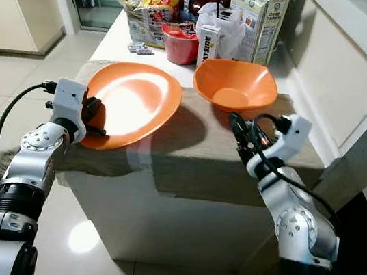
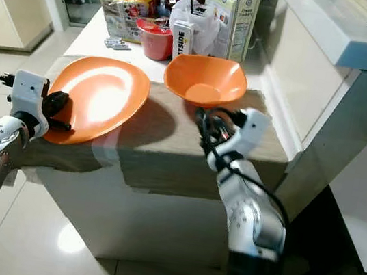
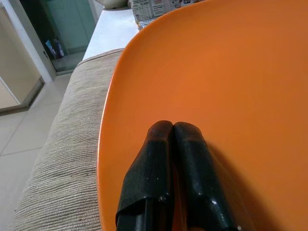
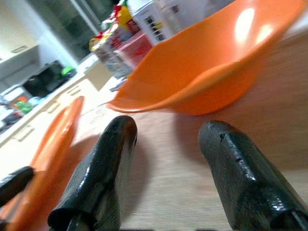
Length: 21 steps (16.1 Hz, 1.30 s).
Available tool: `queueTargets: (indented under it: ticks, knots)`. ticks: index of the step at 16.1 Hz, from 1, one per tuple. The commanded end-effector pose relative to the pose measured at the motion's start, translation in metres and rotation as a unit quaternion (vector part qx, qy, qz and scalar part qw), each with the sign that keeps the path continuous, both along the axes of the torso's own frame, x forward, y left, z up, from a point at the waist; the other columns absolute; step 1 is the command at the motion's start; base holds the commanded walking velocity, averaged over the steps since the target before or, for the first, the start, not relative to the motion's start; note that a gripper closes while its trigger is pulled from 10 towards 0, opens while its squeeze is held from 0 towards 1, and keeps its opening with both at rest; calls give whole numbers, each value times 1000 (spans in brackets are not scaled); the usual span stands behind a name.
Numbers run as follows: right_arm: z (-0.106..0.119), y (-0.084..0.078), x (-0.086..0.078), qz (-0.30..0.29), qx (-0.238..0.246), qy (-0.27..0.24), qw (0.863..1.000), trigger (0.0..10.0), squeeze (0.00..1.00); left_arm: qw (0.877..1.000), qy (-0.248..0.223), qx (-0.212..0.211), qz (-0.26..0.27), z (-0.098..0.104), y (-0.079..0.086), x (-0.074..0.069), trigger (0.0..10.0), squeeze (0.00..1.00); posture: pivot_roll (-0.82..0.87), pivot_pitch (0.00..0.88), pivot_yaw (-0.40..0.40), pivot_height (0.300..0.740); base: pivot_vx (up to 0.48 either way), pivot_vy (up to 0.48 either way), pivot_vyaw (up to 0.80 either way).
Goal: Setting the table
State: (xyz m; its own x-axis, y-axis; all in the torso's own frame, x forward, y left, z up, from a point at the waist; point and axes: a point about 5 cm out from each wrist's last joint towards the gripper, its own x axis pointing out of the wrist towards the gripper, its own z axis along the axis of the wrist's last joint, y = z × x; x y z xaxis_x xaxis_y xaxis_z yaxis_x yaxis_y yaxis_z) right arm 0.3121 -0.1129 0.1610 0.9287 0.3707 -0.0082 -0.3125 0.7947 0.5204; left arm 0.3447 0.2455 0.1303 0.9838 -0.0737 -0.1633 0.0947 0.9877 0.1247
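A large, shallow orange plate (image 1: 133, 106) with a glossy finish is seen at the front left corner of the surface (image 1: 194, 160), which is covered by a grey-brown woven cloth (image 1: 189, 149). The plate is tilted, its near rim lifted off the cloth, and a dark shadow is cast beside it toward the middle of the surface. An orange bowl (image 1: 235, 84), deeper and with a wavy rim, is set on the cloth further back, toward the right edge, apart from the plate. Bright highlights are reflected in both.

The left hand (image 1: 96, 119) is placed at the plate's near left rim; its two black fingers (image 3: 166, 163) are pressed together and held over the plate's surface, with no rim between them. The silver left forearm is angled up from below the front edge of the surface.

The right hand (image 1: 238, 132) is held low over the cloth, just in front of the bowl and not touching it. Its fingers (image 4: 110, 159) are spread apart, pointed toward the bowl's underside, with bare cloth between them. The right arm is bent upward from beside the front right corner.

Behind the bowl, a red cup (image 1: 181, 44), a small white carton (image 1: 208, 44), a tall milk carton (image 1: 258, 17) and snack packets (image 1: 148, 1) are crowded at the back of the surface.
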Motion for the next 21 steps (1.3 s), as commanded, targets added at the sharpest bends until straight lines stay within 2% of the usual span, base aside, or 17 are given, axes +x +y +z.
queueTargets:
  ticks: [1,2,3,4,5,6,7,13,14,16,17,21]
  knots:
    - [3,10,2,29,23,4,999,10000,0,999,49,-8,4,-24,-1,-7,10000,0,-130,0,49,740,0,0,0]
    - [4,14,3,36,28,5,999,10000,0,999,48,-8,4,-23,-1,-7,10000,0,-130,0,48,740,0,0,0]
    - [7,28,6,62,29,3,998,10000,0,999,45,-8,1,-23,-3,-6,10000,0,-124,0,45,740,0,0,0]
    - [7,32,7,72,23,3,997,10000,0,999,45,-8,1,-23,-4,-6,10000,0,-122,0,44,740,0,0,0]
    - [5,39,10,82,-5,1,997,10000,0,999,43,-8,-1,-22,-5,-6,10000,0,-120,0,41,740,0,0,0]
    - [5,42,10,87,-13,2,996,10000,0,999,43,-7,-3,-22,-6,-6,10000,0,-114,0,39,740,0,0,0]
    - [4,48,10,99,-24,7,995,10000,1000,999,41,-6,-6,-22,-8,-6,10000,0,-109,0,37,740,0,0,0]
    - [4,63,12,125,-18,13,992,10000,1000,999,39,-1,-9,-21,-8,-6,10000,0,-103,0,39,740,0,0,0]
    - [4,68,13,130,-18,12,991,10000,0,999,38,0,-9,-21,-8,-6,10000,0,-103,0,40,740,0,0,0]
    - [2,75,14,137,-16,14,990,10000,0,999,36,0,-9,-20,-8,-5,10000,0,-103,0,40,740,0,0,0]
    - [-1,87,14,154,-2,13,988,10000,0,999,34,0,-10,-18,-9,-5,10000,0,-97,0,40,740,0,0,0]
    - [1,99,16,166,14,2,986,10000,0,999,31,5,-15,-17,-11,-4,10000,0,-91,0,42,740,0,0,0]
